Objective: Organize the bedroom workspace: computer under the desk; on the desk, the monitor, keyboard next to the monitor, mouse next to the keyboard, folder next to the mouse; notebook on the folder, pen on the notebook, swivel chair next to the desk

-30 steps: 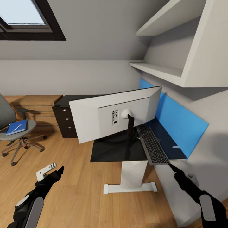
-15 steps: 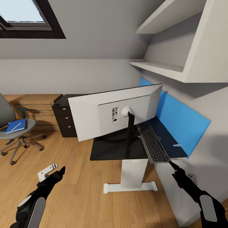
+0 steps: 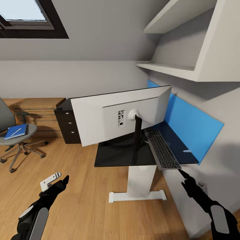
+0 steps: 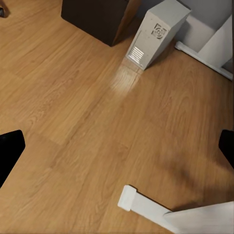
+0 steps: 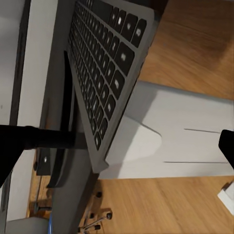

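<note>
Both jaws spread: right gripper [image 3: 182, 174] at keyboard [image 3: 162, 149], left gripper [image 3: 63, 181] over floor [image 3: 83, 206]

Monitor [image 3: 113, 118] on desk [image 3: 113, 156] (back facing camera), keyboard [image 3: 162, 150] beside it, overhanging near edge.

- Room was evenly and fairly brightly lit; daylight came from the skylight [image 3: 25, 16].
- Soft shadow lay on the wall under the shelf [image 3: 166, 68].
- Monitor [image 3: 120, 115] cast a dark shadow onto the desk [image 3: 113, 156]; its grey back was well lit.
- Pale glare patch showed on the floor [image 4: 124, 78] beside the computer [image 4: 156, 31].
- Head view stretched towards its edges.
- Keyboard [image 5: 105, 63] looked soft and slightly blurred close up.
</note>
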